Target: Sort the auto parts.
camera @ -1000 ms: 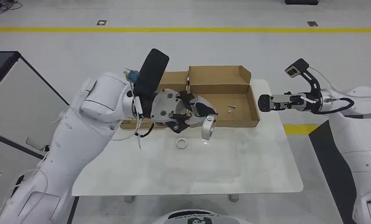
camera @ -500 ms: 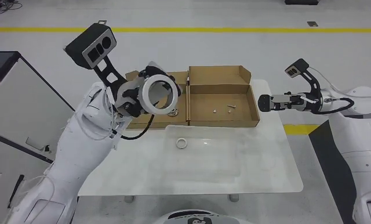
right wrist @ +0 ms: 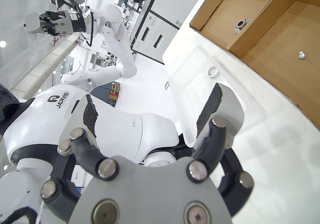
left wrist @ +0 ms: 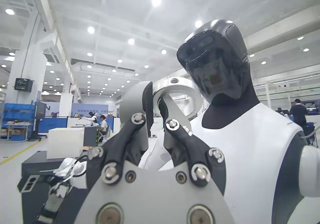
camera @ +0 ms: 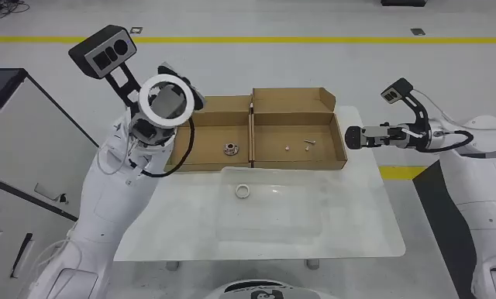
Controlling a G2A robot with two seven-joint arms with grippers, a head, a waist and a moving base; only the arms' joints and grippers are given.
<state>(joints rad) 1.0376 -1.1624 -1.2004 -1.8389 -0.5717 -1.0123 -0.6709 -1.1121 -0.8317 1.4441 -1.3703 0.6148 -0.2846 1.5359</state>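
My left gripper is shut on the rim of a large metal ring, one finger inside it and one outside. From above, this ring is held high over the left box's back left corner, with the left gripper beneath it. A gear-like part lies in the left cardboard box. Small bolts lie in the right cardboard box. A small ring sits in the clear tray. My right gripper stands open and empty off the table's right edge.
The white table carries the two open boxes side by side at the back and the clear tray in front of them. A light grey cabinet stands to the left. The right wrist view shows the gear-like part and small ring.
The left arm has swung the large ring from just above the table's middle up and to the left, turning it face-up. The right arm has kept still.
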